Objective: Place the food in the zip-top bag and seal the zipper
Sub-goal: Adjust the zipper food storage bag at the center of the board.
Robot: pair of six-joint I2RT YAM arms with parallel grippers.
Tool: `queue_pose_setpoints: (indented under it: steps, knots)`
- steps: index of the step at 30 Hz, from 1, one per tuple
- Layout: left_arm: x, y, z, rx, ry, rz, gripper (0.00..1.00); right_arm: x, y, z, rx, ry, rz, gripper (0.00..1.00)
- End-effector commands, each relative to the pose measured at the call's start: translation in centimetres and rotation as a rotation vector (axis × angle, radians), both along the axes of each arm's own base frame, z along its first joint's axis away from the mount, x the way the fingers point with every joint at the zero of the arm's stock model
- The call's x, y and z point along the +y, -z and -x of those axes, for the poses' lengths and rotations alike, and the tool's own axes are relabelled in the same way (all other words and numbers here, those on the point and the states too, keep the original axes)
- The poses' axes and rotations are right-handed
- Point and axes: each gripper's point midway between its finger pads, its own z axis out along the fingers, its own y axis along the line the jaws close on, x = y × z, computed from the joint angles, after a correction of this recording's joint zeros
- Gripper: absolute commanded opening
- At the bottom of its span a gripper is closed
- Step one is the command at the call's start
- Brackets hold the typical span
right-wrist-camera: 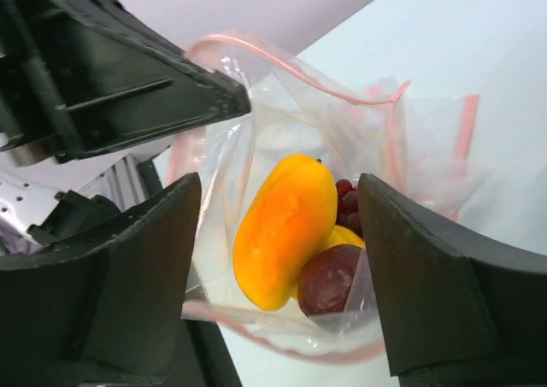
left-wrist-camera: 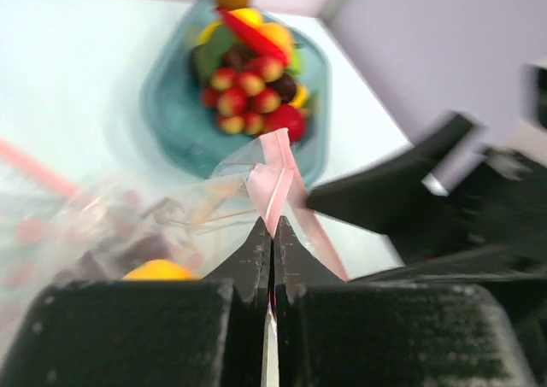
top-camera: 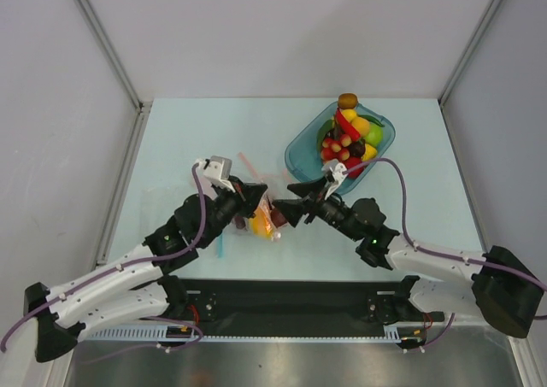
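The clear zip-top bag [top-camera: 266,220] hangs between my two grippers at the table's middle. It holds an orange-yellow fruit [right-wrist-camera: 285,229], a dark red round fruit [right-wrist-camera: 328,278], dark grapes [right-wrist-camera: 346,201] and a yellow piece. My left gripper [left-wrist-camera: 272,229] is shut on the pale pink zipper [left-wrist-camera: 275,180] at the bag's mouth; it also shows from above [top-camera: 256,201]. My right gripper [right-wrist-camera: 280,186] is open, its fingers on either side of the bag's filled part without touching it; from above it is just right of the bag [top-camera: 286,210]. More food [top-camera: 349,139] is piled in the teal dish.
The teal translucent dish [top-camera: 301,155] stands at the back right, just beyond my right gripper. A brown round piece [top-camera: 347,101] tops its pile. A thin pink strip [top-camera: 249,165] lies on the table behind the bag, and a thin blue strip [top-camera: 220,243] in front of my left gripper.
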Motion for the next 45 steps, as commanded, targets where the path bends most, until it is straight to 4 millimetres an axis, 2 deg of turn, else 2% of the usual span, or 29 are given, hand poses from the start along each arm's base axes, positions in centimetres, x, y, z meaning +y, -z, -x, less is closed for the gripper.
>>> queue_pose_setpoints:
  steps: [1, 3, 4, 5, 6, 7, 8, 10, 14, 15, 16, 17, 21, 22, 25, 26, 29, 32, 33, 34, 35, 36, 37, 39, 40, 42, 43, 45]
  knots:
    - [3.1, -0.2, -2.4, 0.074, -0.183, 0.054, 0.0, -0.8, -1.7, -0.7, -0.027, 0.064, 0.05, 0.75]
    - [3.6, -0.4, -2.7, 0.067, -0.207, 0.059, 0.0, -1.2, -2.5, -0.7, -0.039, 0.076, 0.07, 0.73]
    - [4.0, -0.1, -2.5, 0.073, -0.212, 0.04, 0.0, -1.6, -1.5, -1.1, -0.004, 0.107, 0.114, 0.71]
    - [4.2, -0.4, -2.5, 0.066, -0.217, 0.046, 0.0, -1.7, -2.4, -1.3, -0.004, 0.121, 0.118, 0.7]
    - [4.4, -0.1, -2.5, 0.068, -0.225, 0.045, 0.0, -1.9, -2.1, -1.6, 0.003, 0.142, 0.154, 0.7]
    - [4.7, -0.5, -2.4, 0.059, -0.235, 0.057, 0.0, -2.9, -0.2, -2.7, 0.068, 0.219, 0.236, 0.67]
    - [4.9, -0.5, -2.5, 0.056, -0.241, 0.06, 0.0, -3.0, -1.2, -3.4, 0.082, 0.257, 0.244, 0.65]
    - [5.2, -0.5, -2.5, 0.052, -0.256, 0.06, 0.0, -3.0, 1.0, -4.0, 0.145, 0.284, 0.342, 0.61]
    - [5.5, -0.5, -2.5, 0.049, -0.269, 0.063, 0.0, -1.5, 2.3, -4.0, 0.2, 0.267, 0.374, 0.59]
    - [5.5, -0.5, -2.5, 0.049, -0.269, 0.062, 0.0, -1.1, 1.9, -4.0, 0.203, 0.276, 0.378, 0.59]
    - [5.5, -0.5, -2.5, 0.05, -0.267, 0.063, 0.0, -1.2, 3.2, -4.2, 0.23, 0.303, 0.432, 0.59]
    - [5.5, -0.4, -2.5, 0.05, -0.267, 0.062, 0.0, -1.0, 3.5, -4.3, 0.237, 0.306, 0.453, 0.58]
    - [6.1, -0.8, -2.6, 0.037, -0.291, 0.065, 0.0, 0.4, 3.7, -3.7, 0.249, 0.285, 0.464, 0.54]
    - [6.4, -0.9, -2.5, 0.034, -0.299, 0.057, 0.0, 0.6, 4.1, -3.1, 0.259, 0.276, 0.505, 0.52]
    - [7.5, -1.2, -2.5, 0.028, -0.345, 0.056, 0.01, 0.7, 4.5, -2.8, 0.251, 0.329, 0.576, 0.52]
    - [7.8, -1.3, -2.5, 0.024, -0.354, 0.061, 0.0, 1.3, 4.1, -2.2, 0.239, 0.322, 0.582, 0.52]
    - [8.4, -1.4, -2.5, 0.017, -0.377, 0.072, 0.0, 1.6, 3.9, -1.8, 0.247, 0.315, 0.591, 0.45]
    - [8.4, -1.5, -2.4, 0.015, -0.372, 0.075, 0.0, 1.7, 4.4, -1.4, 0.265, 0.297, 0.633, 0.17]
    - [8.3, -1.7, -2.3, 0.012, -0.364, 0.077, 0.0, 1.9, 3.5, -1.4, 0.255, 0.291, 0.624, 0.06]
    - [7.9, -2.0, -2.2, 0.008, -0.344, 0.077, 0.0, 1.5, 3.3, -1.4, 0.247, 0.303, 0.63, 0.0]
    - [7.7, -2.0, -2.2, 0.01, -0.333, 0.07, 0.0, 1.4, 2.7, -1.4, 0.237, 0.308, 0.622, 0.0]
    - [7.5, -2.9, -2.0, 0.004, -0.315, 0.083, 0.0, 1.2, 1.5, -1.5, 0.224, 0.317, 0.601, 0.0]
    - [7.2, -2.9, -1.8, 0.014, -0.294, 0.074, 0.0, 0.2, -0.1, -1.7, 0.206, 0.35, 0.583, 0.0]
    - [5.5, -4.3, -0.7, 0.008, -0.185, 0.099, 0.0, -0.9, -2.7, -1.7, 0.182, 0.379, 0.546, 0.0]
    - [4.9, -4.5, -0.2, 0.006, -0.143, 0.103, 0.0, -2.1, -5.2, -1.6, 0.165, 0.401, 0.5, 0.0]
    - [3.3, -5.1, 0.9, 0.003, -0.038, 0.123, 0.0, -3.3, -7.7, -1.3, 0.142, 0.417, 0.449, 0.0]
    - [2.8, -5.3, 1.3, 0.011, -0.006, 0.14, 0.0, -4.6, -10.1, -1.0, 0.125, 0.435, 0.385, 0.0]
    - [1.5, -6.0, 2.4, -0.002, 0.092, 0.158, 0.0, -5.7, -12.0, -0.6, 0.105, 0.445, 0.329, 0.0]
